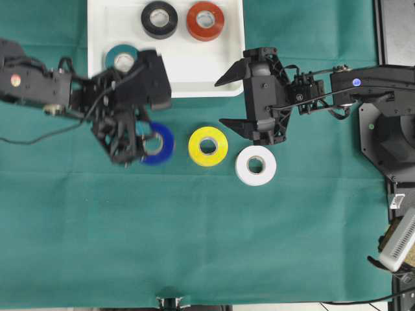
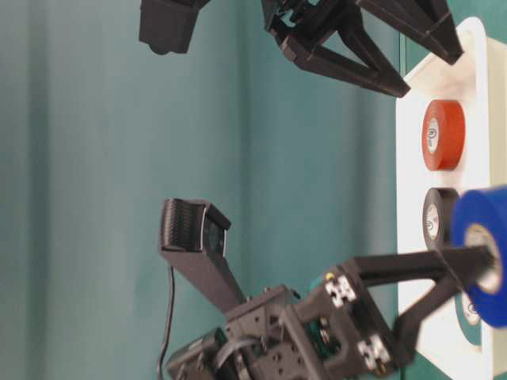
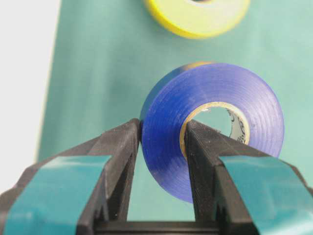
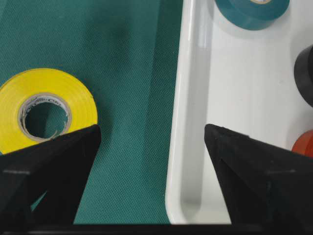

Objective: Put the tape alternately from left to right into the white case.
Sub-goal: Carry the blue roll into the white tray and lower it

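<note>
Gripping blue roll by its wall — left hand, core facing up, right hand wide.

Printed lettering is present on the cardboard core of the yellow roll, visible in the right wrist view, and on the core of the blue roll in the left wrist view. In both cases it is too small to read. No other text is legible.
</note>
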